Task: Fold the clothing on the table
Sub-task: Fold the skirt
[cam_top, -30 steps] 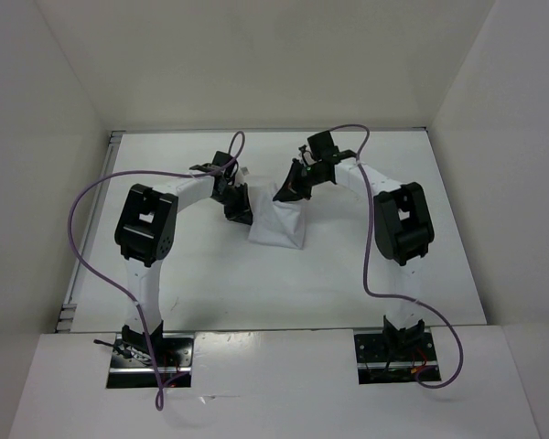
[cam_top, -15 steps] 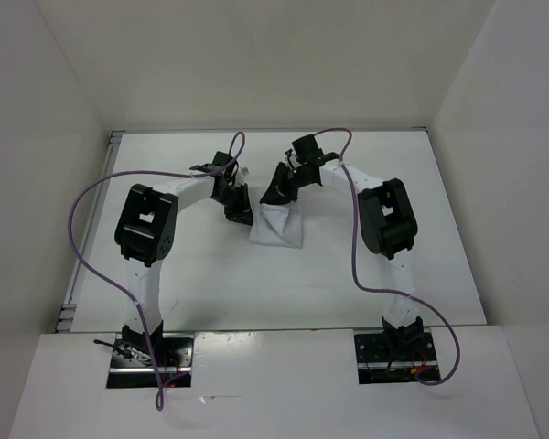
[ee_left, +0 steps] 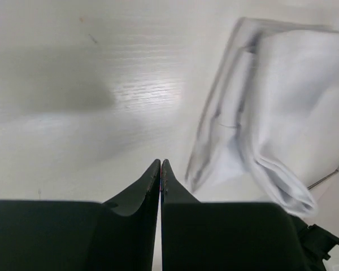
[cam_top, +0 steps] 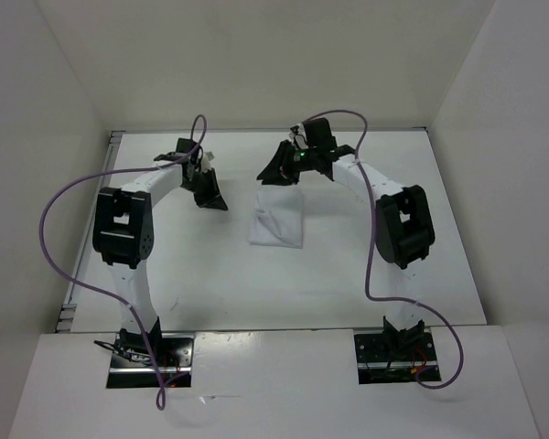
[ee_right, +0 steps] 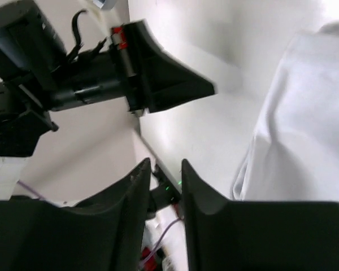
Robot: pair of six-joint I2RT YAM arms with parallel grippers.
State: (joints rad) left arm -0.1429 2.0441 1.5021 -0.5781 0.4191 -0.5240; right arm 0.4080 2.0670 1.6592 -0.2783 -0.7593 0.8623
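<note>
The clothing lies as a folded white bundle on the table, a little past its middle. In the left wrist view the clothing shows rumpled layers to the right of my left gripper, which is shut on nothing and apart from the fabric. My left gripper hangs to the left of the bundle. My right gripper hovers just beyond the bundle's far edge. Seen from the right wrist, my right gripper stands open with nothing between its jaws, and the clothing lies to its right.
White walls close in the table at the back and on both sides. Purple cables loop off both arms. The left arm shows across from the right wrist camera. A metal rail runs along the table's left edge.
My right gripper has opened and let go of the clothing, pulling back toward the far wall. My left arm has swung left, away from the bundle, which now lies flat.
</note>
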